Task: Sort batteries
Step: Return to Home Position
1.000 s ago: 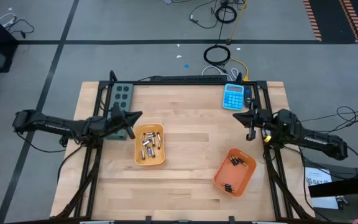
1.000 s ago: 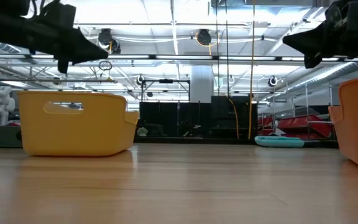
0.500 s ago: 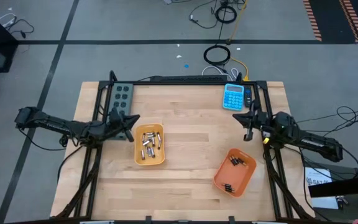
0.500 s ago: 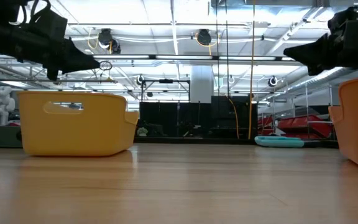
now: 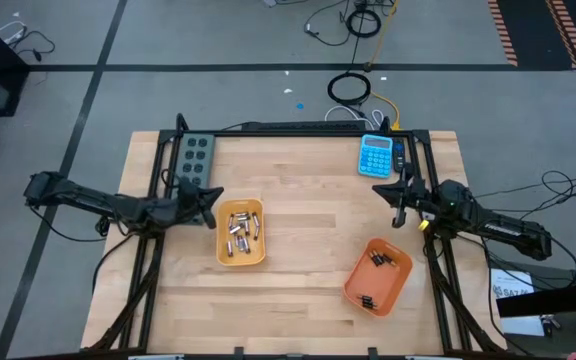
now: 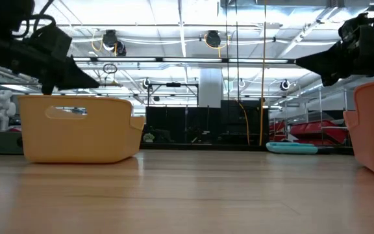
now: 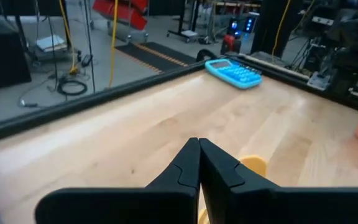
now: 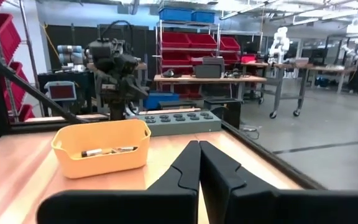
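Several silvery batteries (image 5: 238, 232) lie in the yellow tray (image 5: 223, 255) left of the table's middle. Small dark batteries (image 5: 379, 261) lie in the orange tray (image 5: 353, 290) at the near right. My left gripper (image 5: 218, 192) is shut and holds nothing. It hangs nearly level above the tray's far left corner and points toward the table's right; its closed fingertips (image 7: 197, 143) show in the left wrist view. My right gripper (image 5: 378, 190) is shut too, level at the table's right edge beyond the orange tray, pointing left (image 8: 197, 144).
A blue calculator (image 5: 375, 155) lies at the far right and a grey button box (image 5: 195, 153) at the far left. Black frame rails (image 5: 148, 250) run along both side edges. Bare wood lies between the two trays and along the near edge.
Both grippers have sunk a little toward the table and stayed shut. My left gripper has also tipped its nose down and swung slightly toward the near edge, closer to the yellow tray's corner. The trays and batteries have not moved.
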{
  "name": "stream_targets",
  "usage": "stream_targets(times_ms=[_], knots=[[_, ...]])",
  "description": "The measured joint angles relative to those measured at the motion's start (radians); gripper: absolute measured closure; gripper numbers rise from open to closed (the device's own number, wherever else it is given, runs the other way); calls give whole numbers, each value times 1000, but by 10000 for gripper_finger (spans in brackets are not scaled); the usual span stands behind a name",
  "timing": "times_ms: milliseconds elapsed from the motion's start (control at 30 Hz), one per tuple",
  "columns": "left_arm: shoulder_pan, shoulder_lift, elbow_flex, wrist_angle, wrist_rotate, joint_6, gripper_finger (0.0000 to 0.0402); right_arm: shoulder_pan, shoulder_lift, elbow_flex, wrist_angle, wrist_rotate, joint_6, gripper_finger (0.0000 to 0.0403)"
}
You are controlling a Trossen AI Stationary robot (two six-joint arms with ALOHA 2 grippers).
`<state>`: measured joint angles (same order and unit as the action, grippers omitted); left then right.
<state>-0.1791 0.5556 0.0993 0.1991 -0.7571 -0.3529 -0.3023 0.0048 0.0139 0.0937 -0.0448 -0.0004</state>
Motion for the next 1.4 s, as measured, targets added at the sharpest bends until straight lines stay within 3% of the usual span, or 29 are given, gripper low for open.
stream_targets(times_ms=[67,167,367,600,800,900,1000,1267,1400], knots=[[0,0,-33,22,22,-15,391,0,0,0,-7,-3,27,403],[0,0,-92,87,153,-5,391,0,0,0,-17,-6,82,403],[0,-18,-92,66,305,2,391,0,0,0,-16,-8,170,403],[47,-151,-92,-131,319,-3,392,0,0,0,-16,-8,172,403],[126,-333,-93,-132,367,79,392,0,0,0,-16,-8,172,403],[154,-391,-93,-131,312,144,392,0,0,0,-16,-8,172,403],[164,-409,-93,-129,250,179,392,0,0,1,-16,-8,172,403],[166,-409,-93,-129,248,337,392,3,0,1,-16,-8,172,403],[166,-409,-93,-129,247,336,392,3,0,1,-16,-8,172,403]])
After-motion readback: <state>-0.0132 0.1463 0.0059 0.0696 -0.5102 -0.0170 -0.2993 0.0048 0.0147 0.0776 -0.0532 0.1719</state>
